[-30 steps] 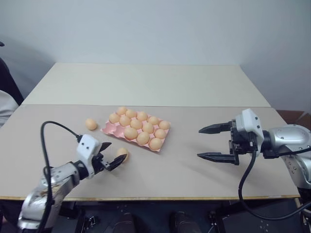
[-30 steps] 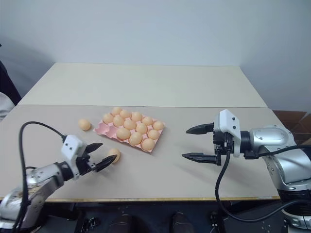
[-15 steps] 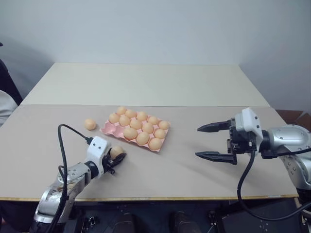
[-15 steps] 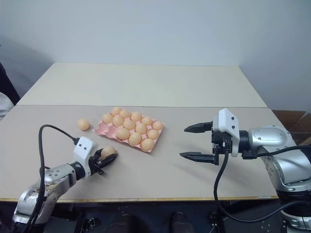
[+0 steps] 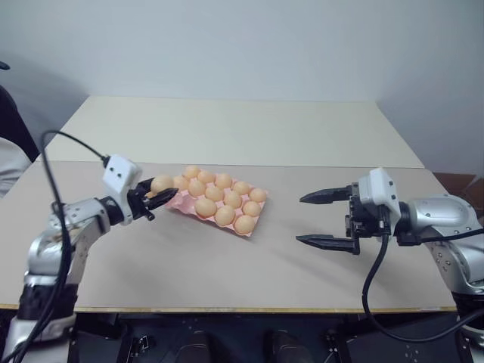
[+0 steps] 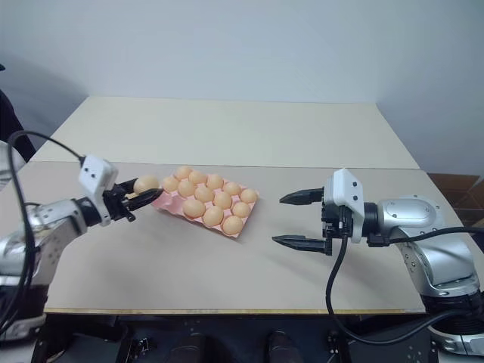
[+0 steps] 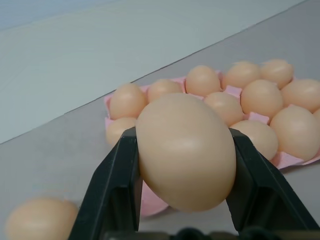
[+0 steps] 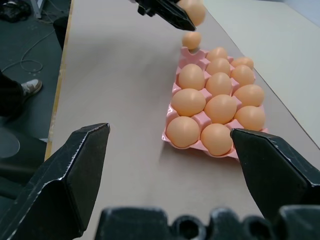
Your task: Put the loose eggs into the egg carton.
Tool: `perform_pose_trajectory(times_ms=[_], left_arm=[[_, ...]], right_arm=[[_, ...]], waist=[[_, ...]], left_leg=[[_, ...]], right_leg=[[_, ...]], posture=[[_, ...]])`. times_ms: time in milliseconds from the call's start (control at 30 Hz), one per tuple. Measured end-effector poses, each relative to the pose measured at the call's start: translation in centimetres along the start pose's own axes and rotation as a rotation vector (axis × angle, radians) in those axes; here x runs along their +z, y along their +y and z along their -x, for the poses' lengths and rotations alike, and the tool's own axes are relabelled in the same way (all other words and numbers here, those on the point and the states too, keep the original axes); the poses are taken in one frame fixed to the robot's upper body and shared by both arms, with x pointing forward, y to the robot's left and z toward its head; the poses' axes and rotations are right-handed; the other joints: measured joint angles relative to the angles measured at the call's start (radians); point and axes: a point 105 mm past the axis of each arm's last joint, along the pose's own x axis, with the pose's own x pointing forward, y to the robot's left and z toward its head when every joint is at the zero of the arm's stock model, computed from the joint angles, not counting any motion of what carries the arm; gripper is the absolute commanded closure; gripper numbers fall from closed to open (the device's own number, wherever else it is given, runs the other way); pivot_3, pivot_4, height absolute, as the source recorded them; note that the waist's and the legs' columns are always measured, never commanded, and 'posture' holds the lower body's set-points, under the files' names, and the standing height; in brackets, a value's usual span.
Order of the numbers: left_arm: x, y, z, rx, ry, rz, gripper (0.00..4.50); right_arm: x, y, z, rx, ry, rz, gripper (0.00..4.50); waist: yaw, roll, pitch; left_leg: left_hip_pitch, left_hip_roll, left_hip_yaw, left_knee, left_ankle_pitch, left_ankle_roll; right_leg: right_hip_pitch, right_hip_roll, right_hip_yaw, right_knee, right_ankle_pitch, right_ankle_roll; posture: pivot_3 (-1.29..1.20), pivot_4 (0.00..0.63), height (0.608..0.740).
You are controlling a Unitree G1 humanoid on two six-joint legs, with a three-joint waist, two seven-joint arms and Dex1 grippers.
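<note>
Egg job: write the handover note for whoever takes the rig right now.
Left gripper: shut on a loose egg, held above the table at the near-left end of the egg carton.
Right gripper: open, empty, off to the carton's right.
Done: thirteen eggs sit in the pink tray.
Left: seat the held egg in a free cup at the left end, then fetch the last loose egg from the table beside that end.

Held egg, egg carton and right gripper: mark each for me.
held egg (image 7: 186, 150): left wrist view, middle of its shell.
egg carton (image 5: 186, 203): left eye view, bare pink near-left corner.
right gripper (image 5: 310, 218): left eye view, gap midway between fingertips.
</note>
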Motion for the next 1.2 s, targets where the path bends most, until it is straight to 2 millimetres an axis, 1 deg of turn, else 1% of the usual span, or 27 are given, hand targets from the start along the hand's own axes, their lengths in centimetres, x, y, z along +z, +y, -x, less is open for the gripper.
perform_pose_trajectory(times_ms=[133, 233, 267, 400, 533, 600, 633, 700, 767, 800, 900, 967, 1033, 1100, 1200], left_arm=[[-1.4, -0.2, -2.0, -0.040, 0.046, 0.004, 2.43], [-2.3, -0.3, -3.0, -0.055, 0.066, 0.017, 1.68], [-2.4, -0.4, -3.2, -0.058, 0.066, 0.022, 1.33], [-1.8, -0.4, -3.5, -0.068, 0.043, 0.005, 0.02], [-1.2, 0.0, -3.2, -0.048, 0.016, -0.020, 0.02], [-0.5, 0.8, -2.0, -0.018, 0.001, -0.051, 0.02], [-0.1, 1.4, -0.9, 0.007, -0.004, -0.070, 0.02], [0.5, 2.4, 1.7, 0.047, -0.002, -0.113, 0.02], [0.5, 2.8, 4.3, 0.063, 0.017, -0.138, 0.02], [0.3, 2.5, 5.8, 0.056, 0.032, -0.147, 0.02], [-0.7, 1.6, 8.8, 0.039, 0.079, -0.131, 0.02], [-1.3, 0.4, 11.2, 0.019, 0.104, -0.095, 0.02], [-1.4, -0.8, 13.3, 0.000, 0.119, -0.064, 0.02], [-0.9, -1.3, 14.6, 0.017, 0.132, -0.077, 0.02], [-0.9, -1.7, 16.0, 0.060, 0.172, -0.094, 0.02]], right_arm=[[0.1, 0.1, 0.0, -0.005, 0.002, 0.007, 0.00], [0.1, 0.2, 0.0, -0.008, 0.005, 0.009, 0.00], [0.0, 0.3, 0.0, -0.009, 0.006, 0.009, 0.00], [0.1, 0.3, 0.0, -0.020, 0.015, 0.018, 0.00], [0.1, 0.2, 0.1, -0.026, 0.017, 0.020, 0.00], [0.2, 0.2, 0.1, -0.027, 0.018, 0.022, 0.00], [0.2, 0.2, 0.1, -0.029, 0.019, 0.023, 0.00], [0.3, 0.2, 0.1, -0.029, 0.018, 0.027, 0.00], [0.3, 0.2, 0.2, -0.030, 0.019, 0.025, 0.00], [0.2, 0.2, 0.2, -0.029, 0.019, 0.025, 0.00], [0.1, 0.2, 0.2, -0.026, 0.020, 0.017, 0.00], [0.1, 0.2, 0.1, -0.021, 0.017, 0.015, 0.00], [0.0, 0.1, 0.2, -0.020, 0.017, 0.010, 0.00], [-0.1, 0.1, 0.2, -0.010, 0.018, 0.004, 0.00], [-0.2, 0.2, 0.3, 0.003, 0.020, -0.003, 0.00]], waist=[[-0.001, 0.000, 0.000], [-0.005, 0.000, 0.000], [-0.005, 0.000, 0.000], [-0.004, 0.000, 0.000], [-0.006, 0.000, 0.000], [-0.011, 0.000, 0.000], [-0.014, 0.000, 0.000], [-0.021, 0.000, 0.000], [-0.024, 0.000, 0.000], [-0.025, 0.000, 0.000], [-0.025, 0.000, 0.000], [-0.026, 0.000, 0.000], [-0.025, 0.000, 0.000], [-0.016, 0.000, 0.000], [-0.009, 0.000, 0.000]], left_leg=[[0.000, 0.000, 0.000, 0.000, 0.000, 0.000], [0.000, 0.000, 0.000, 0.000, 0.000, 0.000], [0.000, 0.000, 0.000, 0.000, 0.000, 0.000], [0.000, 0.000, 0.000, 0.000, 0.000, 0.000], [0.000, 0.000, 0.000, 0.000, 0.000, 0.000], [0.000, 0.000, 0.000, 0.000, 0.000, 0.000], [0.000, 0.001, 0.000, 0.000, 0.000, 0.000], [0.000, 0.001, 0.000, 0.000, 0.000, 0.000], [0.000, 0.001, 0.000, 0.000, 0.000, 0.000], [0.000, 0.001, 0.000, 0.000, 0.000, 0.000], [0.001, 0.001, 0.001, 0.000, 0.000, 0.000], [0.001, 0.002, 0.002, 0.000, 0.000, 0.000], [0.000, 0.002, 0.002, 0.000, 0.000, 0.000], [0.001, 0.002, 0.001, 0.000, 0.000, 0.000], [0.001, 0.002, 0.001, 0.000, 0.000, 0.000]], right_leg=[[0.000, 0.000, 0.000, 0.000, 0.000, 0.000], [0.000, 0.000, 0.000, 0.001, 0.000, 0.000], [0.000, 0.000, 0.000, 0.001, 0.000, 0.000], [0.000, 0.000, 0.000, 0.001, 0.000, 0.001], [0.000, 0.000, 0.000, 0.001, 0.001, 0.001], [0.000, 0.001, 0.000, 0.001, 0.000, 0.001], [-0.001, 0.001, 0.001, 0.001, 0.000, 0.001], [-0.001, 0.001, 0.001, 0.001, 0.000, 0.001], [-0.001, 0.000, 0.001, 0.001, 0.000, 0.001], [-0.001, 0.000, 0.001, 0.001, 0.000, 0.001], [-0.001, -0.001, 0.000, 0.001, -0.001, 0.000], [-0.002, -0.001, 0.000, 0.000, -0.002, -0.003], [-0.002, -0.001, 0.000, 0.000, -0.002, -0.003], [-0.002, -0.001, -0.001, 0.001, -0.004, -0.006], [-0.002, -0.001, -0.001, 0.001, -0.004, -0.006]], posture=[[0.00, 0.150, 0.740], [0.00, 0.150, 0.740], [0.00, 0.150, 0.740], [0.00, 0.150, 0.740], [0.00, 0.150, 0.740], [0.00, 0.150, 0.740], [0.00, 0.150, 0.740], [0.00, 0.150, 0.740], [0.00, 0.150, 0.740], [0.00, 0.150, 0.740], [0.00, 0.150, 0.740], [0.00, 0.150, 0.740], [0.00, 0.150, 0.740], [0.00, 0.150, 0.740], [0.00, 0.150, 0.740]])
